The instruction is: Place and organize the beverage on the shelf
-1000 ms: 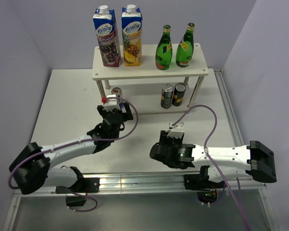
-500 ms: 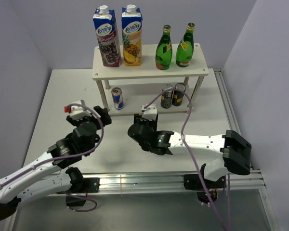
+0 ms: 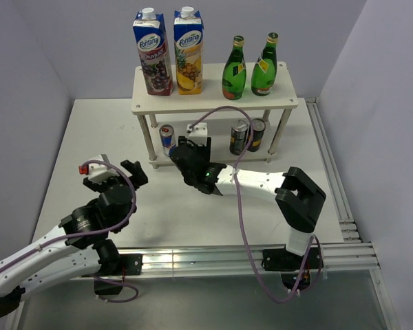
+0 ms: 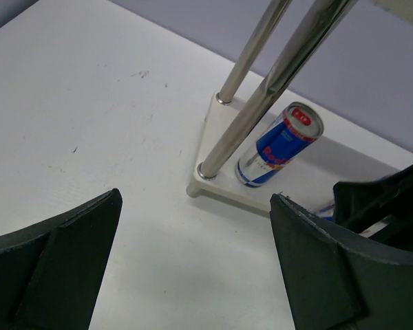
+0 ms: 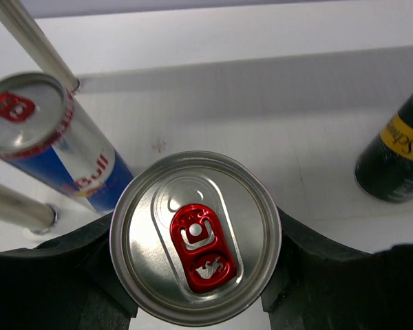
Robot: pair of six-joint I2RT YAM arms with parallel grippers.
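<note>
Our right claw [image 3: 191, 157] pinches a slim blue-and-silver metal can [image 5: 196, 237] at the lower tier of the white two-tier shelf [image 3: 213, 103], just beside its standing twin [image 5: 38, 120]; our left claw [image 4: 194, 227] hangs spread, well apart

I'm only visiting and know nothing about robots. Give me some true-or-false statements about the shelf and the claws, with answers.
1. Both green bottles stand on the shelf's top board. True.
2. The left claw grips a can. False: it is open and empty.
3. The right claw holds a can with a red tab. True.
4. The juice cartons stand on the lower board. False: they stand on the top board.
5. A Red Bull can stands on the lower board. True.
</note>
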